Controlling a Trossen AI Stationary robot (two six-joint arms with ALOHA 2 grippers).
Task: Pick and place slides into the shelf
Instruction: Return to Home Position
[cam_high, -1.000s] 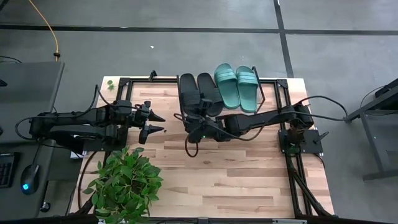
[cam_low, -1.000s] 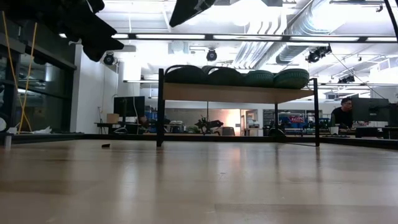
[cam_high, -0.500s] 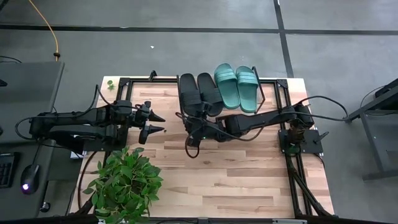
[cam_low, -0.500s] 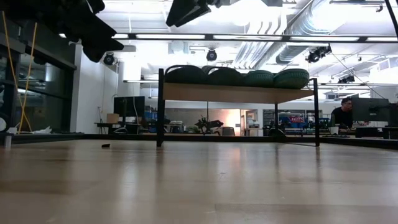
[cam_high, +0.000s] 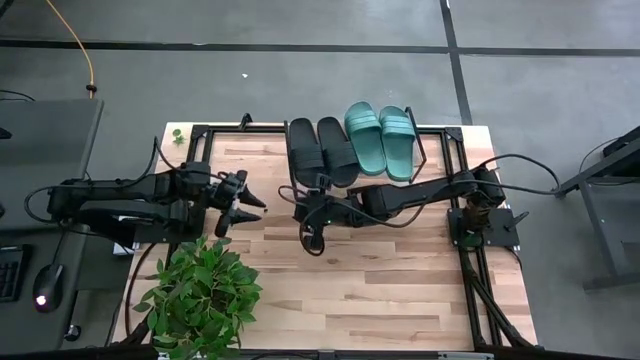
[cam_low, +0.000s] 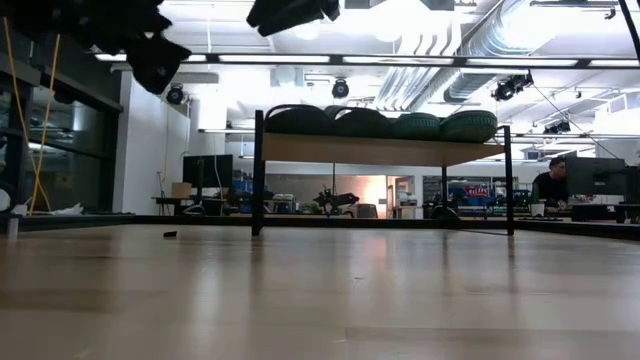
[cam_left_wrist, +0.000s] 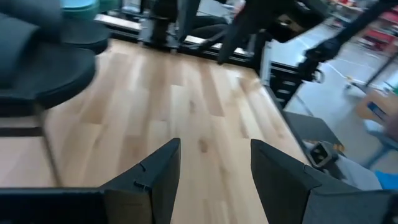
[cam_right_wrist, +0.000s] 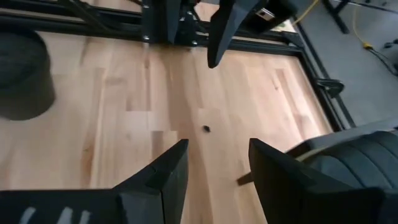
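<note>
Slides (cam_high: 380, 138) (2 blk, 2 teal, wide-strap rubber) line wood-plank shelf (cam_low: 380, 150); left gripper (cam_left_wrist: 214, 146) and right gripper (cam_right_wrist: 217, 146) hover over table (cam_high: 380, 285), fingers apart, empty.

All four are up top! The low shelf (cam_low: 380, 150), a light wood plank on thin black metal legs, stands at the table's far edge. On it, strap side up, sit the rubber slide sandals in one row. The outer black slide (cam_high: 303, 150) and inner black slide (cam_high: 336, 150) lie side by side. Just beside them come the inner teal-green slide (cam_high: 364, 137) and outer teal-green slide (cam_high: 398, 140). The teal pair lies a touch farther back, toes pointing away. From table height, four rounded heels line the plank.
</note>
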